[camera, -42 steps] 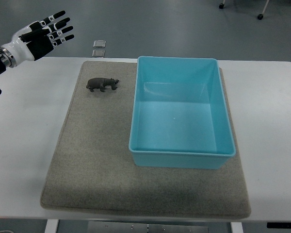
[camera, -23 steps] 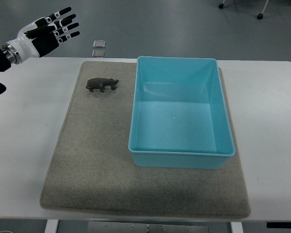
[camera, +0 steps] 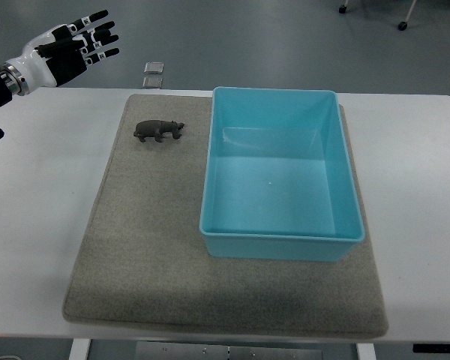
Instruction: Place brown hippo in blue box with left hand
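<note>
— on the grey mat [camera: 142,247], just left of the blue box [camera: 281,236]: that's the brown hippo [camera: 158,130], standing on its feet, near the box's wall but not touching it.
— and the left hand [camera: 64,51]?
— up at the far left corner, fingers [camera: 97,34] spread wide, holding nothing, well apart from the hippo.
— why spread?
— likely readying a grasp — it needs room to close around the body.
— the box?
— nothing lies in it, so the drop looks easy. the right hand isn't in view.
</note>
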Robot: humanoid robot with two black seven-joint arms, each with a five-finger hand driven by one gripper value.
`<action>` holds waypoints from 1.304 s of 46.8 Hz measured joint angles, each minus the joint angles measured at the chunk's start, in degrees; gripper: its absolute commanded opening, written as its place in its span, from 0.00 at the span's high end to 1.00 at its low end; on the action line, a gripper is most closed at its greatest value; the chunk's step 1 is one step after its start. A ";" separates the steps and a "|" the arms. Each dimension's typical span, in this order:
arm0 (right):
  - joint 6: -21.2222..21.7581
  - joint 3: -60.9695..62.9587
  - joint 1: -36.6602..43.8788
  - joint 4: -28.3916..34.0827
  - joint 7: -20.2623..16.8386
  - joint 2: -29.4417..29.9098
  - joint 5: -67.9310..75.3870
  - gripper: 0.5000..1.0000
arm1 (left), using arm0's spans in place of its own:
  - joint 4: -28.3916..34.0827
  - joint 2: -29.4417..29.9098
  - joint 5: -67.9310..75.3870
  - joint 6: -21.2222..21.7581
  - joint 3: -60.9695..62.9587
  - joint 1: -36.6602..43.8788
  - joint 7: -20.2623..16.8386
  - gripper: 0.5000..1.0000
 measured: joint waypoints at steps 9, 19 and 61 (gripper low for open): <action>0.00 0.00 0.00 0.00 0.00 0.00 0.00 0.13 | -0.17 0.27 14.01 0.00 -0.61 -1.03 -1.44 0.00; 0.00 0.00 0.00 0.00 0.00 0.00 0.00 0.13 | -1.21 0.30 28.12 -0.01 -0.61 -2.72 -2.17 0.01; 0.00 0.00 0.00 0.00 0.00 0.00 0.00 0.13 | -10.05 -4.17 73.94 19.74 3.97 -3.09 -8.08 0.01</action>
